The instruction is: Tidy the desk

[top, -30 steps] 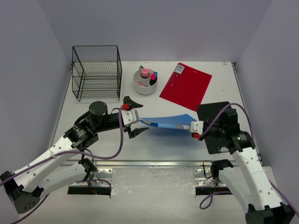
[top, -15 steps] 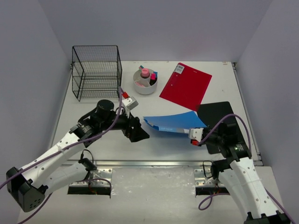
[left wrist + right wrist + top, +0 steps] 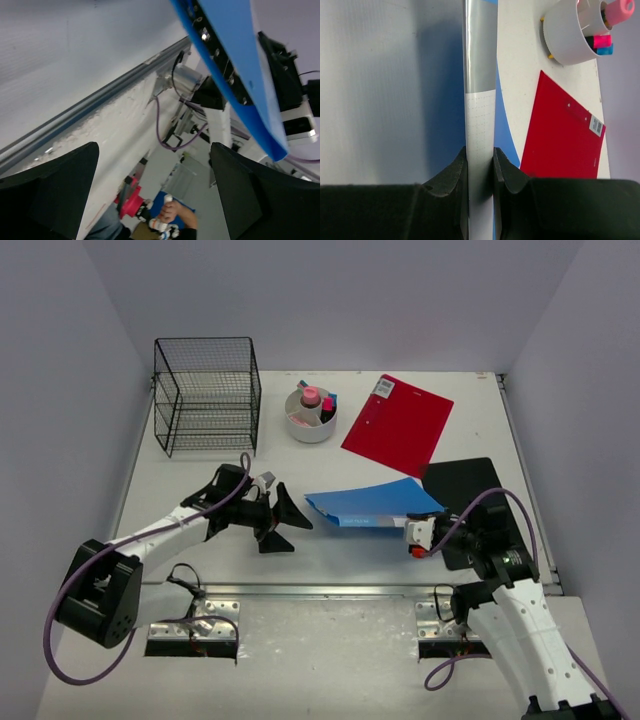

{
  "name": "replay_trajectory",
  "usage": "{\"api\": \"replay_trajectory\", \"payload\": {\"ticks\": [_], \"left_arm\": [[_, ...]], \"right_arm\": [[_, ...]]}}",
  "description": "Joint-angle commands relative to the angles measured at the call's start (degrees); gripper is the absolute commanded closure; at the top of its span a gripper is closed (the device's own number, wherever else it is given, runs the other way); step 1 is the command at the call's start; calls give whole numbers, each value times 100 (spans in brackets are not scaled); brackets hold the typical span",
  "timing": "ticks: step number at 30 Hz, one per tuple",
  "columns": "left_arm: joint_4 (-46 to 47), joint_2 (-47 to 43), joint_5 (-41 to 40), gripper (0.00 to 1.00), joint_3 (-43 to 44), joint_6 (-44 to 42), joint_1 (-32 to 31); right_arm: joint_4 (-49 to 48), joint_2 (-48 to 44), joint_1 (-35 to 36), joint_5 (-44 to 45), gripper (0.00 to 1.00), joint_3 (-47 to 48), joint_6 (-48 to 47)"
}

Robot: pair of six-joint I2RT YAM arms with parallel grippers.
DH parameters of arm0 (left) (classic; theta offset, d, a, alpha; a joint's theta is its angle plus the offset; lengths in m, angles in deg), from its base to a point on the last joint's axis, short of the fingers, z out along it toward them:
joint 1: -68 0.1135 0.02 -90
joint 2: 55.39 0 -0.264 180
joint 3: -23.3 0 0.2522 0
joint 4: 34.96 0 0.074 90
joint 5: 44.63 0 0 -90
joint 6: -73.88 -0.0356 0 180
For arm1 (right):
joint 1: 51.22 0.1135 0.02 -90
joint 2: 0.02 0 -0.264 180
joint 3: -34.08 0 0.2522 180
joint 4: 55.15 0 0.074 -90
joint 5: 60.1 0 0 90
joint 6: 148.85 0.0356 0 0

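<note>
The off-white desk (image 3: pixel 200 480) has a silver rail (image 3: pixel 330 589) along its front. A blue folder (image 3: pixel 370 504) is in the middle, its right near edge pinched by my right gripper (image 3: pixel 414 532), which is shut on it. In the right wrist view the fingers (image 3: pixel 454 174) clamp the folder's pale edge (image 3: pixel 479 120). My left gripper (image 3: pixel 283 521) is open and empty, low over the desk just left of the folder's left end, not touching it. In the left wrist view the folder (image 3: pixel 235 65) hangs at upper right, beyond the spread fingers (image 3: pixel 50 192).
A black wire basket (image 3: pixel 206 395) stands at the back left. A white cup of markers (image 3: pixel 311 415) is beside it. A red folder (image 3: pixel 398 424) lies at the back right, and a black flat folder (image 3: pixel 463 483) lies partly under the right arm. Lavender walls enclose the desk.
My left arm has dropped low and drawn back from the folder's left end, gripper still open. The right gripper has barely moved, still holding the folder.
</note>
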Motion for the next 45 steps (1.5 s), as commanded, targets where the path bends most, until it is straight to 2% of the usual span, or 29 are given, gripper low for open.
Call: {"api": "replay_trajectory", "payload": {"ticks": [1, 4, 8, 14, 20, 26, 32, 38, 45], "left_arm": [[815, 116, 158, 6, 432, 1745, -88], [792, 113, 40, 2, 495, 2109, -144], [1311, 212, 193, 0, 298, 2477, -179], [2055, 495, 194, 2, 69, 3026, -438], [2420, 653, 201, 2, 36, 3045, -620], [1799, 311, 226, 1, 273, 2297, -162], [1187, 55, 369, 1, 258, 1938, 285], [1403, 237, 299, 2, 189, 2200, 234], [1830, 603, 298, 4, 182, 2668, -110]], "right_arm": [[54, -198, 8, -625, 100, 57, -986], [197, -238, 12, -853, 100, -36, -1541], [545, -212, 16, -1149, 100, -122, -2407], [180, -306, 24, -1313, 100, -364, -2775], [-317, -144, 60, -1054, 100, -369, -2568], [-1239, -156, 87, -198, 100, -564, -1371], [-1829, -334, 87, -178, 100, -828, -1345], [-2165, -277, 96, -295, 100, -856, -1410], [-2546, -1, 149, -446, 100, -660, -1396]]}}
